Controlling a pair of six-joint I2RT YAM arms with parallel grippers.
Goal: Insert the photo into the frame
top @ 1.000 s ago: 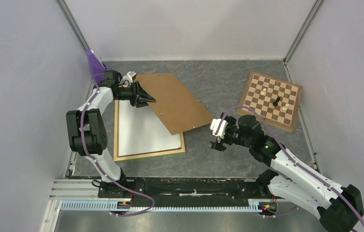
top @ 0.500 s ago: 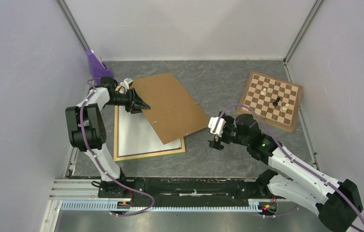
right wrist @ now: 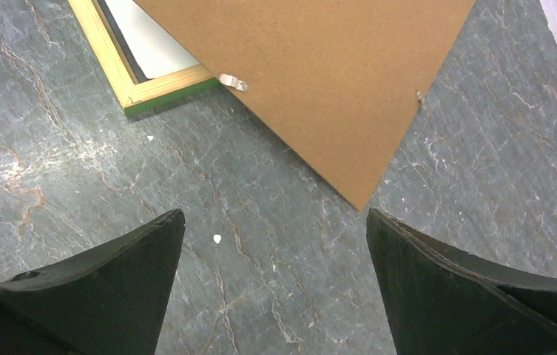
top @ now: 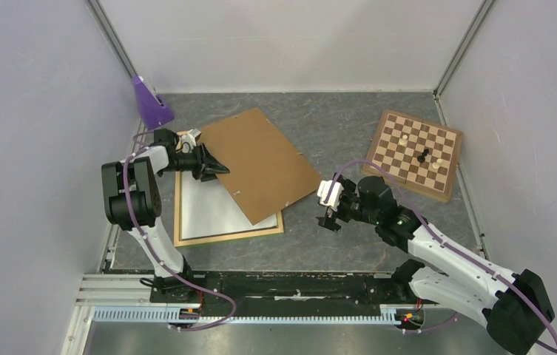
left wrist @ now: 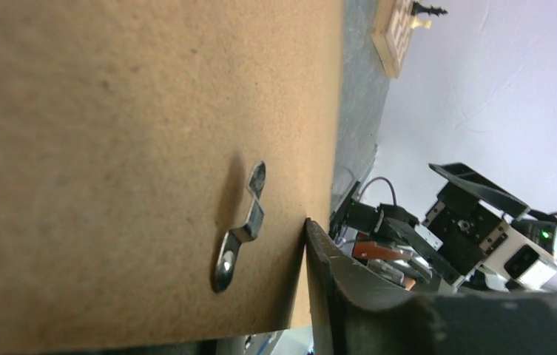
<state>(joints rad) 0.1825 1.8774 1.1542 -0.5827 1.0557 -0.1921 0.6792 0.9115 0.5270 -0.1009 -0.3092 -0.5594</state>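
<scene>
The frame (top: 225, 235) lies flat at the left with its pale wood back up; its green front edge shows at the corner (right wrist: 166, 87). Inside it rests the photo (top: 207, 201), plain white back up, also visible in the right wrist view (right wrist: 149, 44). My left gripper (top: 218, 168) is shut on the left edge of the brown hardboard panel (top: 262, 157), which slants over the frame's far right part and hides some of the photo. One left finger (left wrist: 334, 292) presses the panel (left wrist: 112, 111) near a metal clip (left wrist: 242, 222). My right gripper (top: 328, 216) hovers open over bare table (right wrist: 275, 274), near the panel's corner (right wrist: 360, 196).
A brown-and-cream chessboard (top: 416, 154) with a few pieces sits at the back right. A purple object (top: 148, 102) stands in the back left corner. Walls close in on three sides. The table is grey marbled stone (top: 334, 126).
The left gripper has drawn nearer, swinging the hardboard panel so it covers more of the frame. The right gripper has drifted slightly left, still open.
</scene>
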